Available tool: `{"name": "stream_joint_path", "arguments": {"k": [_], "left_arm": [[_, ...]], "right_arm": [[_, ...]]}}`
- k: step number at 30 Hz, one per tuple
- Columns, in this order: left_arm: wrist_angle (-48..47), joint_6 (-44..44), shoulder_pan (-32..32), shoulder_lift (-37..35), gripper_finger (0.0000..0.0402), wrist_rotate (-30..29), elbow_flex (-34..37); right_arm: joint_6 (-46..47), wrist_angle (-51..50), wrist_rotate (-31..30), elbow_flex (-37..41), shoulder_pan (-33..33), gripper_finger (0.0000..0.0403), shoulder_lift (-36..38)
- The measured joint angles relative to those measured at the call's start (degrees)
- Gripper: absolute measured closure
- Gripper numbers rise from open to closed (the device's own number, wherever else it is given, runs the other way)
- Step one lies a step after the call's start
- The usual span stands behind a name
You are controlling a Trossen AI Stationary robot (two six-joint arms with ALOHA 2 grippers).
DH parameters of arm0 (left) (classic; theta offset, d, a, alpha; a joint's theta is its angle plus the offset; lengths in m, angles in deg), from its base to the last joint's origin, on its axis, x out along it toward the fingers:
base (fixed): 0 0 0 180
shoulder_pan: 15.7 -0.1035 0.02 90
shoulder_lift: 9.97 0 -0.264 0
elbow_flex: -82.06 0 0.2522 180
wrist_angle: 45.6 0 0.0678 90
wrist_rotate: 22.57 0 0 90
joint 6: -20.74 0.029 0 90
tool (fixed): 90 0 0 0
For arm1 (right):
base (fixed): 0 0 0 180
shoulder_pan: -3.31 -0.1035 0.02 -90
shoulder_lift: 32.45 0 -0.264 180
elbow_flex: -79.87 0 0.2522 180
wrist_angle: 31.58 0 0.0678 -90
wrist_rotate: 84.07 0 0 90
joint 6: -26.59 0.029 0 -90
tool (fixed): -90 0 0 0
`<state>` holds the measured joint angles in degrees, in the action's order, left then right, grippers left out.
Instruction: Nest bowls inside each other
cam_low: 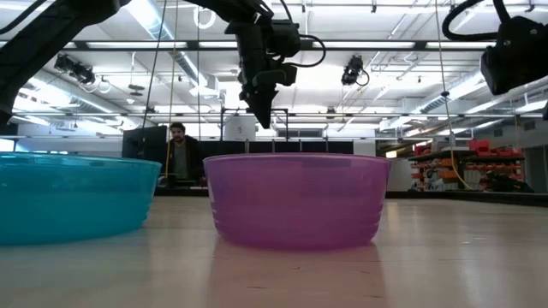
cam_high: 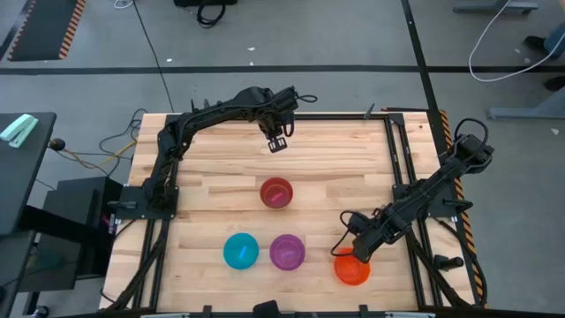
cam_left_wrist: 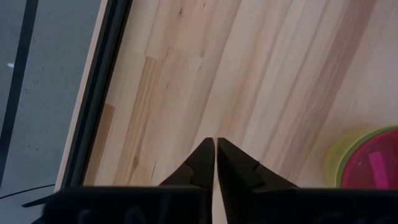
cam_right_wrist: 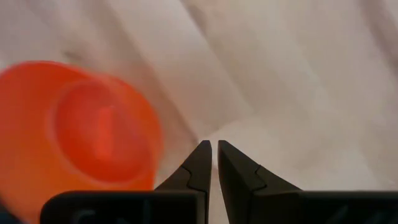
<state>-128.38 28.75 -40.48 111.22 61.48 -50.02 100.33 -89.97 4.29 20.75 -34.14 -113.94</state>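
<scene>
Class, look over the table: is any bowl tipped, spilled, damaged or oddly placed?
Nothing stands out. The blue bowl, purple bowl and orange bowl sit upright and apart, and the pink bowl sits squarely nested in a yellow-green one.

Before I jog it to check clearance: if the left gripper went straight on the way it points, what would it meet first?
Probably bare table. The left gripper points at empty wood, with the pink bowl off to one side.

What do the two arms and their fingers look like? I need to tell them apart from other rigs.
Both arms are black, jointed and slim, with black cables looped along them. The left gripper and right gripper each end in two dark, pointed, wedge-shaped fingers. No markings are visible.
</scene>
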Motion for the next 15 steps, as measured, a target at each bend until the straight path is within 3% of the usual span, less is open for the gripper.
{"name": "stream_joint_path", "arguments": {"k": [5, 15], "left_arm": [[-0.02, 0.0, 0.0, 0.0, 0.0374, 0.0, 0.0], [0.0, -0.49, 0.0, 0.0, 0.0384, 0.0, 0.0]], "right_arm": [[1.01, 5.38, 0.21, -0.02, -1.8, 0.0366, 0.0], [6.48, 5.36, -1.52, -0.02, -5.23, 0.0366, -0.21]]}}
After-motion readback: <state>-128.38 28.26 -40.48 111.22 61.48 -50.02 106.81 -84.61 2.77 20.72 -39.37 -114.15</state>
